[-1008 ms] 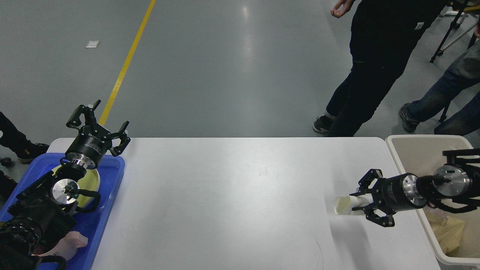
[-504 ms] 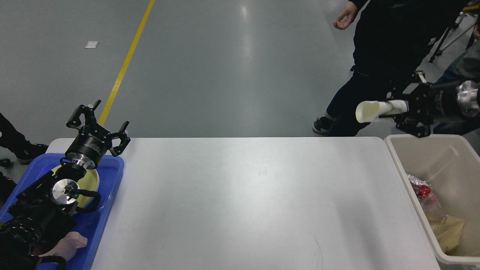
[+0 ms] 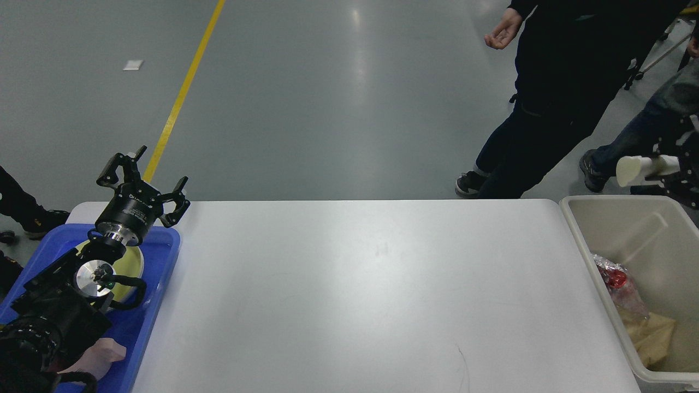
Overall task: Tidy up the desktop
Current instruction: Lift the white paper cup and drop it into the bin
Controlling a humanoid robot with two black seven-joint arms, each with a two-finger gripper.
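Note:
The white desktop (image 3: 360,295) fills the middle of the head view and is bare. My left gripper (image 3: 143,181) is open and empty, held above the far end of the blue tray (image 3: 158,273) at the table's left edge. My right gripper (image 3: 677,169) is at the right edge of the view, above the far rim of the beige bin (image 3: 579,229). It is shut on a white paper cup (image 3: 636,168) held sideways with its mouth to the left. Most of the right gripper is cut off by the frame edge.
The blue tray holds a pale yellow plate (image 3: 134,262) and a pink thing (image 3: 101,352). The beige bin holds red and tan wrappers (image 3: 628,305). Two people (image 3: 551,109) stand beyond the table's far right edge. A yellow floor line (image 3: 180,98) runs behind.
My right gripper lifted the white cup off the desktop, then carried it right to above the beige bin. The left arm has not moved.

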